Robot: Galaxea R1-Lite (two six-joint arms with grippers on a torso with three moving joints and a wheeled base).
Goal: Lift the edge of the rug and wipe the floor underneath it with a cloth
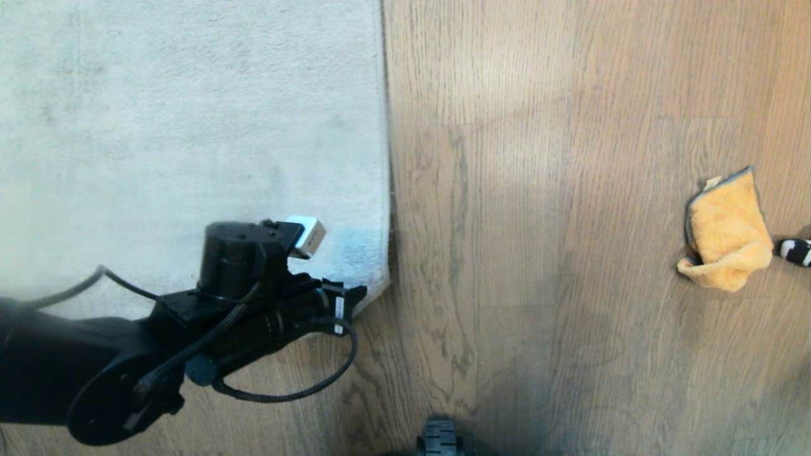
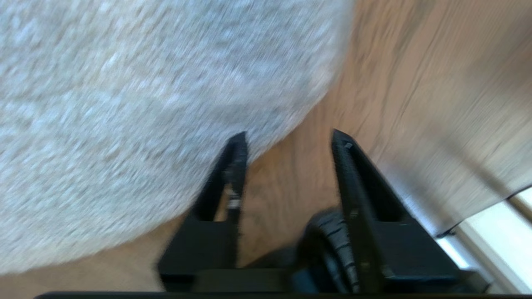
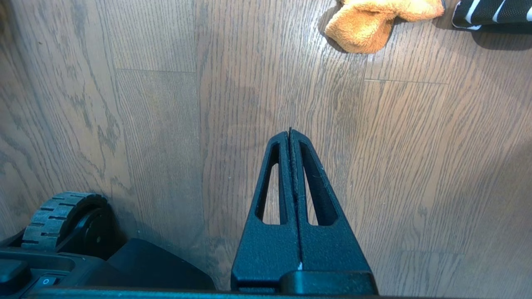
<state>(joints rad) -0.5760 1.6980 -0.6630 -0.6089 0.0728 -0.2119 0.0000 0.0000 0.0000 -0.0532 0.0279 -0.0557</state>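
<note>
The light grey rug lies flat on the brown wood floor, filling the upper left of the head view. Its rounded near corner fills much of the left wrist view. My left gripper hovers at that corner, open and empty. One finger overlaps the rug's edge and the other is over bare floor. The orange cloth lies crumpled on the floor far to the right. My right gripper is shut and empty above bare floor, short of the cloth.
A black-and-white striped object lies just right of the cloth. The robot's wheel shows at the bottom of the head view. A white baseboard shows in the left wrist view.
</note>
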